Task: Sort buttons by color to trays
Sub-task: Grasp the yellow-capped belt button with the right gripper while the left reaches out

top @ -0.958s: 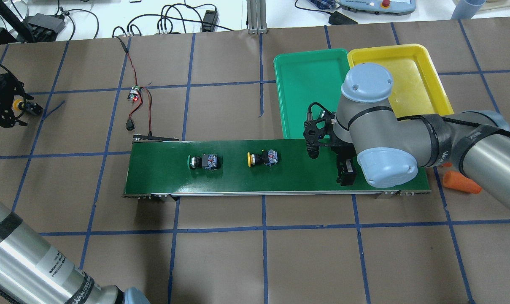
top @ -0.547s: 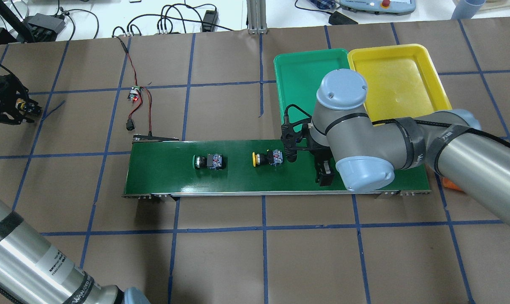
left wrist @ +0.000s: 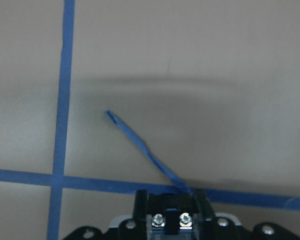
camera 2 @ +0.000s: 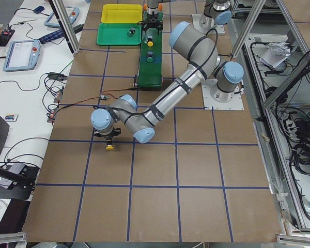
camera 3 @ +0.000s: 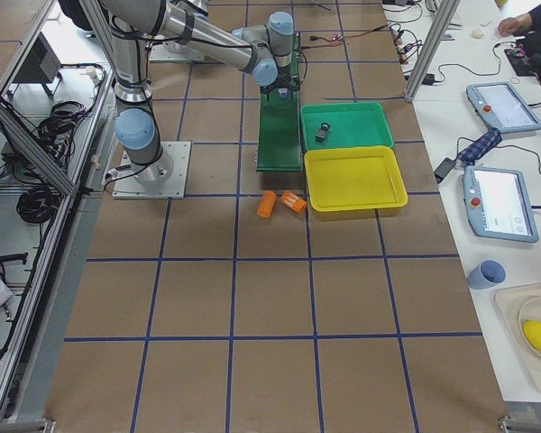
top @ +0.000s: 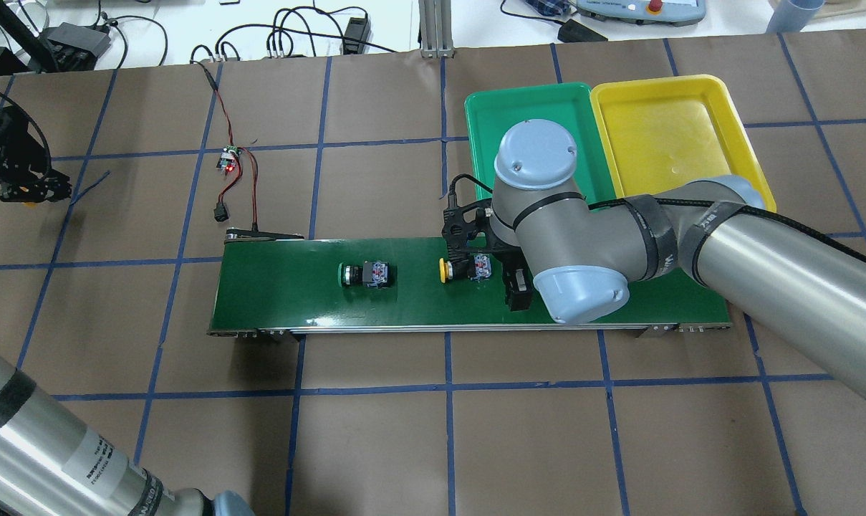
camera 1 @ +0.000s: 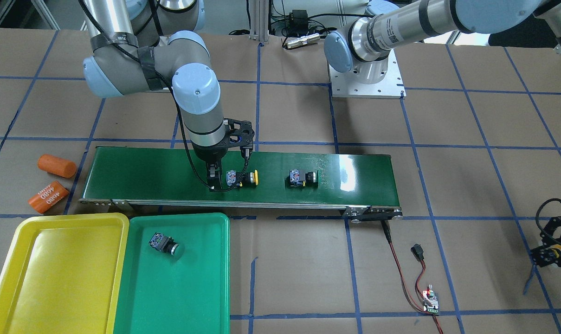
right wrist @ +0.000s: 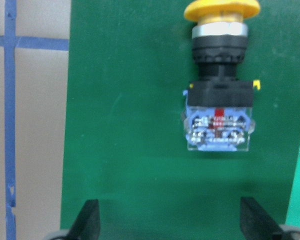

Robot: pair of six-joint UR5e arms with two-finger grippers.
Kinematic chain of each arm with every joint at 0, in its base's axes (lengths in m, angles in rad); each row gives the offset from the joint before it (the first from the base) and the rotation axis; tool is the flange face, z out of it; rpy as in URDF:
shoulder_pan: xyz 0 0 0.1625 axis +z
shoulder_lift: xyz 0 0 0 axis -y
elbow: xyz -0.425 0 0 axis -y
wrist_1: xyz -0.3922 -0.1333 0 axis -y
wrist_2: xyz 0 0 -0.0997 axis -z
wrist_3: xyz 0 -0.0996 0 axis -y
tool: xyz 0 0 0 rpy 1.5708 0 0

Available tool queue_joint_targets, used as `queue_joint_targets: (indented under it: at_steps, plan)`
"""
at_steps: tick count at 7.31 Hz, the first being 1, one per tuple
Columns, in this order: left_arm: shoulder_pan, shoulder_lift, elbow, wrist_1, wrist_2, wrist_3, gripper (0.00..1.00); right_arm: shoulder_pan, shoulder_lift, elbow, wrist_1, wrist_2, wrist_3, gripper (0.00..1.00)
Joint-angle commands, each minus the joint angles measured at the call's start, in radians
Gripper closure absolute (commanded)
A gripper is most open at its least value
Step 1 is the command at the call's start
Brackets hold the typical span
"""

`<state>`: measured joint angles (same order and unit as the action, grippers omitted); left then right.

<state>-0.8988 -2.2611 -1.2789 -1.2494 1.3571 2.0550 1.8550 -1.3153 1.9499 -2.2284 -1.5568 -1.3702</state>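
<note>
A yellow button [top: 460, 269] lies on its side on the dark-green belt; it also shows in the front view [camera 1: 243, 178] and large in the right wrist view [right wrist: 220, 100]. My right gripper [top: 491, 271] hangs open over the belt at the button's body end, jaws wide apart. A green button [top: 364, 274] lies further left on the belt. Another green button [camera 1: 163, 244] lies in the green tray [top: 518, 107]. The yellow tray [top: 669, 136] holds nothing. My left gripper [top: 26, 190], far left over bare table, is shut on a second yellow button [left wrist: 170, 220].
The conveyor belt [top: 296, 301] runs across the table's middle. Two orange cylinders [camera 1: 56, 166] lie off its tray-side end. A red-black wire with a small circuit board [top: 226, 159] lies off its other end. Both trays sit side by side beyond the belt.
My right gripper has moved left along the belt to the yellow button. Both belt buttons have drifted slightly right. My left gripper has turned, hiding its button's yellow cap from above.
</note>
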Motion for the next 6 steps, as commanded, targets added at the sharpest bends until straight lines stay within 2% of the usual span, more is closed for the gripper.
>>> queue_joint_targets:
  at_steps: [1,2,3,4,5,6]
  plan:
    - [-0.127,0.217,-0.225,-0.009,0.014,-0.204,0.93,0.006,0.013,-0.005,-0.002,0.011,0.002,0.00]
    - [-0.190,0.306,-0.335,0.019,0.020,-0.211,0.94,0.006,0.016,-0.005,-0.002,0.011,0.000,0.00]
    - [-0.248,0.380,-0.426,0.080,0.036,-0.226,0.94,0.006,0.016,-0.006,-0.002,0.011,-0.015,0.08]
    - [-0.343,0.450,-0.506,0.084,0.030,-0.357,0.93,0.006,0.016,-0.006,-0.007,0.001,-0.032,0.35]
    - [-0.436,0.521,-0.575,0.126,0.039,-0.448,0.93,0.006,0.016,-0.008,-0.008,-0.003,-0.079,0.53]
    - [-0.503,0.582,-0.645,0.133,0.039,-0.557,0.93,0.006,0.017,-0.008,-0.008,-0.003,-0.082,0.65]
